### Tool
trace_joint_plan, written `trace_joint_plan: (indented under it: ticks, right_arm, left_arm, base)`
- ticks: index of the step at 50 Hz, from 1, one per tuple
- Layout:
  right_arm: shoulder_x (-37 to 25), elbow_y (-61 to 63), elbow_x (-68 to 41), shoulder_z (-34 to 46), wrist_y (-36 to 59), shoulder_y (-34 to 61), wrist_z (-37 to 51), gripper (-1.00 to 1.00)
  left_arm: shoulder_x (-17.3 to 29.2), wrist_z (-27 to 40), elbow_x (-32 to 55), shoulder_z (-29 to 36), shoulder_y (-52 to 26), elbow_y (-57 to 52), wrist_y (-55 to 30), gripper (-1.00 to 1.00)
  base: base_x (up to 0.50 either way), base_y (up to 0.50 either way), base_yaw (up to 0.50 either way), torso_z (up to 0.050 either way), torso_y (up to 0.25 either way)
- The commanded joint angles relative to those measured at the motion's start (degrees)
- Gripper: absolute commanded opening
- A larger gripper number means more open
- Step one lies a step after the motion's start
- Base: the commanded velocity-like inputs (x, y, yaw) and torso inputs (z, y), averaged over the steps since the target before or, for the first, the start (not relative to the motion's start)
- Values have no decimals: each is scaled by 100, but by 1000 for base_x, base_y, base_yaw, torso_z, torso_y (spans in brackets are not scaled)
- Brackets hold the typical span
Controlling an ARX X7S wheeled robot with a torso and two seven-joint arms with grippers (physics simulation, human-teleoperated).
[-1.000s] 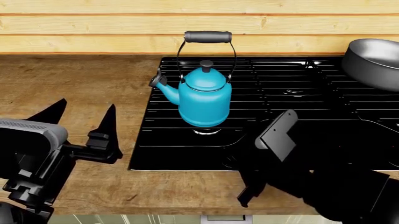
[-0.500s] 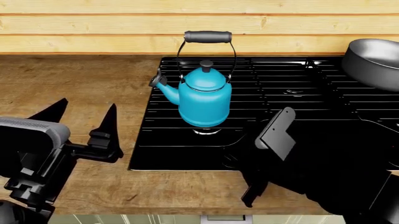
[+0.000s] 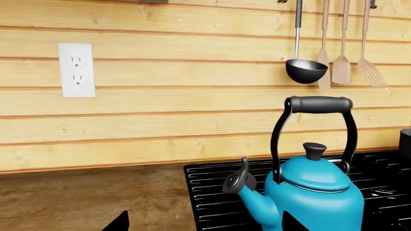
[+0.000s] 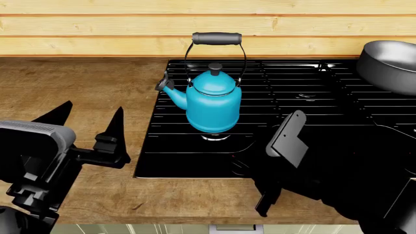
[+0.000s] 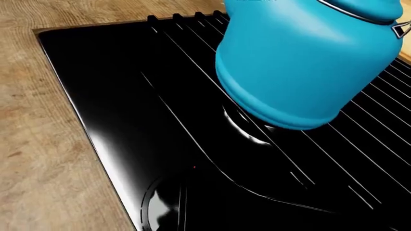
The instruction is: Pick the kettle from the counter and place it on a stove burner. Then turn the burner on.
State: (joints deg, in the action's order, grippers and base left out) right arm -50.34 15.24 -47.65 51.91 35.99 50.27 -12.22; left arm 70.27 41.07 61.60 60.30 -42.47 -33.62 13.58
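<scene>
The turquoise kettle (image 4: 213,105) stands upright on the front-left stove burner (image 4: 216,137) of the black cooktop (image 4: 293,97), spout pointing left. It also shows in the left wrist view (image 3: 321,192) and the right wrist view (image 5: 308,62), sitting over the burner cap (image 5: 247,130). My left gripper (image 4: 89,113) is open and empty over the wood counter (image 4: 78,83), left of the cooktop. My right gripper (image 4: 272,169) hovers over the cooktop's front edge, right of the kettle, with its fingers spread and nothing between them. A round control knob (image 5: 163,207) lies just below it.
A grey steel pot (image 4: 390,63) sits on the back right of the cooktop. A ladle and spatulas (image 3: 307,70) hang on the plank wall, with a wall outlet (image 3: 77,70) to their left. The counter's front edge runs along the bottom of the head view.
My right gripper has shifted slightly. My left gripper has drifted a little. The kettle has not moved.
</scene>
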Motion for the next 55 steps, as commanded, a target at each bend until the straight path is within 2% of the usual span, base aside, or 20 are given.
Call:
trace_joint_plan:
  ticks: [1, 6, 7, 18, 27, 33, 40, 41, 48, 53, 55]
  right_arm:
    - [-335, -618, 1556, -6, -88, -2, 457, -100]
    - [-224, -657, 1540, -71, 79, 27, 708, -100]
    - [-152, -719, 1537, -119, 158, 78, 822, 100]
    - [-314, -166, 1170, -450, 25, -117, 1116, 100]
    - [-1010, 1063, 475, -970, -76, -531, 1735, 100]
    - [-1390, 2131, -502, -1453, 381, -349, 2389, 100]
    - [-1847, 2789, -1223, -1874, 327, -365, 2874, 100]
    - [-2047, 2958, -1392, -1984, 247, -428, 3028, 100]
    - [-3003, 3430, -1738, -2186, -560, -1138, 3623, 100]
    - [-3887, 3712, -1776, -2009, -1581, -1682, 4097, 100]
    - [-3962, 3809, -1808, -1961, -1658, -1740, 4307, 100]
  left_arm:
    - [-19, -3, -1, -11, 8, 11, -13, 100]
    - [-15, -5, -12, -16, 37, 24, 23, 100]
    - [-28, -10, -19, -12, 40, 33, 21, 100]
    - [38, 15, -66, -18, 142, -29, 143, 100]
    - [117, 40, -131, -12, 215, -200, 213, 100]
    - [148, 2, -239, 9, 321, -281, 354, 100]
    - [260, -35, -404, 6, 374, -462, 442, 100]
    - [335, -8, -778, 67, 383, -543, 226, 100]
    - [543, 98, -829, 82, 670, -642, 750, 100]
    - [763, 206, -956, 90, 819, -760, 1022, 100]
    - [827, 259, -1049, 118, 914, -779, 1159, 100]
  base:
    - [0, -4, -6, 0, 0]
    - [0, -3, -6, 0, 0]
    - [10, -5, 0, 0, 0]
    - [2, 0, 0, 0, 0]
    - [0, 0, 0, 0, 0]
    - [0, 0, 0, 0, 0]
    - [0, 0, 0, 0, 0]
    - [0, 0, 0, 0, 0]
    - [0, 0, 0, 0, 0]
    - [0, 0, 0, 0, 0]
    - [0, 0, 0, 0, 0]
